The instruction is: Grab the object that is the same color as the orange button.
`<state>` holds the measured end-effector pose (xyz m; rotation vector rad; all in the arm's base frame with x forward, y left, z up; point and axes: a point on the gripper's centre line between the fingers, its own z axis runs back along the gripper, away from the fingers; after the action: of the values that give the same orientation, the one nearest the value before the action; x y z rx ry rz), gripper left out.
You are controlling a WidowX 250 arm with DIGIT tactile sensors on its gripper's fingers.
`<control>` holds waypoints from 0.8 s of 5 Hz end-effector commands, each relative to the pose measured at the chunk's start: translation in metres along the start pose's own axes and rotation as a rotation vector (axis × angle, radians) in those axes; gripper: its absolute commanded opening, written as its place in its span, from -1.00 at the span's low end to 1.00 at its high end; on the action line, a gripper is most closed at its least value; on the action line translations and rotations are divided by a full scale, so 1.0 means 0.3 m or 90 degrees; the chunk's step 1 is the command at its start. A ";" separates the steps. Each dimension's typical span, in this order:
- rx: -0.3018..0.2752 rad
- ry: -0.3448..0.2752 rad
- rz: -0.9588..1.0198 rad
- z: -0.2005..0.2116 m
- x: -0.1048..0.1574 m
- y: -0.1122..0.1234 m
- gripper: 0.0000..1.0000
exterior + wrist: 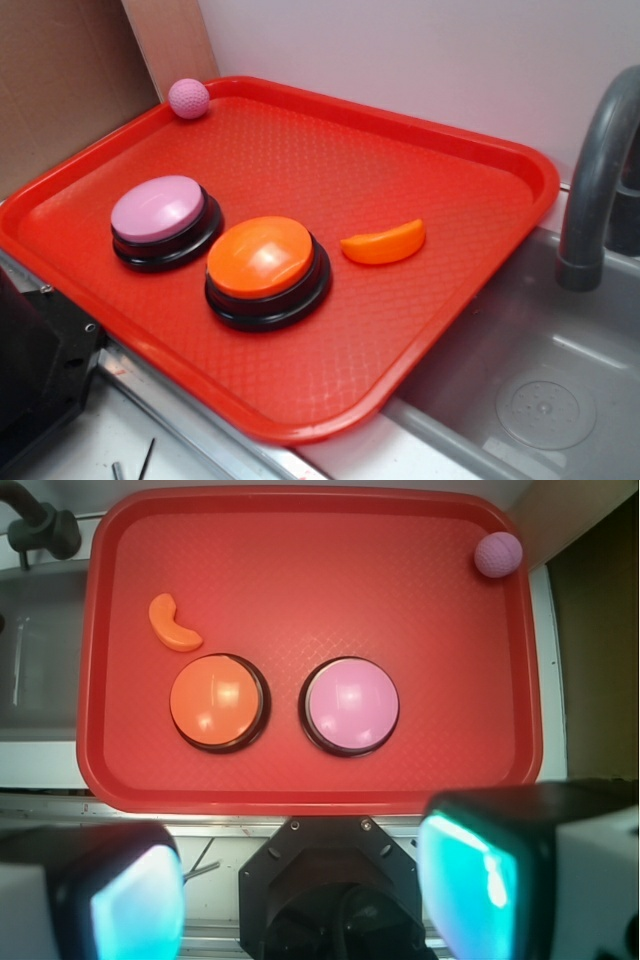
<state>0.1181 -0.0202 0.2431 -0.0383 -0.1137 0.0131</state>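
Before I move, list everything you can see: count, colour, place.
Tray: one, red, holding the buttons, slice and ball, beside the sink.
Orange button: one, orange dome on black base, near tray middle.
Pink button: one, lilac-pink dome on black base, next to the orange button.
Orange slice: one, small orange crescent, close beside the orange button, sink side.
Ball: one, pink, dimpled, far tray corner.
Sink: one, grey, next to the tray.
Faucet: one, grey, over the sink.
Gripper: one, fingers apart, off the tray's near edge, holding nothing.

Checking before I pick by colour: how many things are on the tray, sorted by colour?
Orange: 2, the button and the small crescent
Pink: 2, the other button and the ball
Total: 4, all on the red tray
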 end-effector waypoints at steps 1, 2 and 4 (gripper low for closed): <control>0.000 0.000 0.000 0.000 0.000 0.000 1.00; 0.029 -0.021 -0.092 -0.055 0.072 -0.061 1.00; 0.013 -0.050 -0.216 -0.189 0.194 -0.163 1.00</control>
<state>0.1833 -0.0688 0.1872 0.0051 -0.1676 -0.3174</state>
